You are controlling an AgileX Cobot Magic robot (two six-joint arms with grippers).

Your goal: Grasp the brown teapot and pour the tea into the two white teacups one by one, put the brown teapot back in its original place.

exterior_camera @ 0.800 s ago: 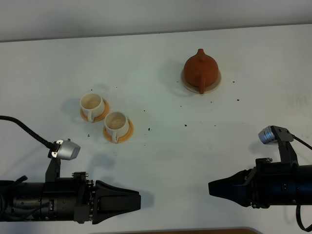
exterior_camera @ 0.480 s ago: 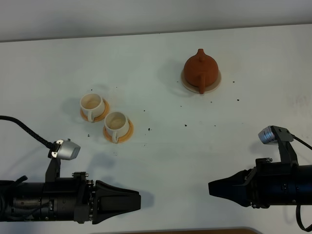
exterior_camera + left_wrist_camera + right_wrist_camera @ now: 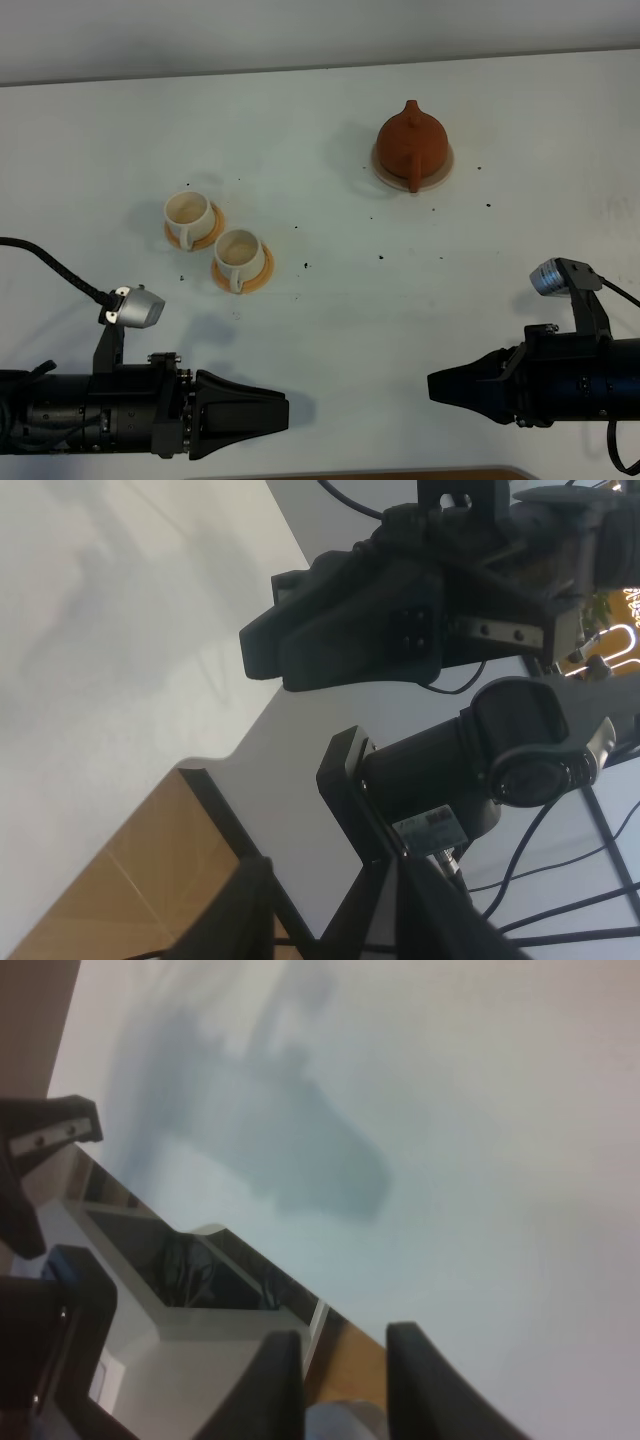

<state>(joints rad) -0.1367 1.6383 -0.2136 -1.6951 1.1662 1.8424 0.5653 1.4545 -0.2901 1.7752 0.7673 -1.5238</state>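
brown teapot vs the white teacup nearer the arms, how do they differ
The brown teapot is terracotta and large, the white teacup pale and small. The teapot is a lidded dome, the teacup open-topped. The teapot sits on a pale beige coaster, the teacup on an orange saucer. Both stand upright, each with a side handle.

No legible txt, nos. or brand marks in any view, one small pale sticker [image 3: 432, 827] on black camera body [image 3: 440, 770] in left wrist view, print too tiny to read (blurred too).
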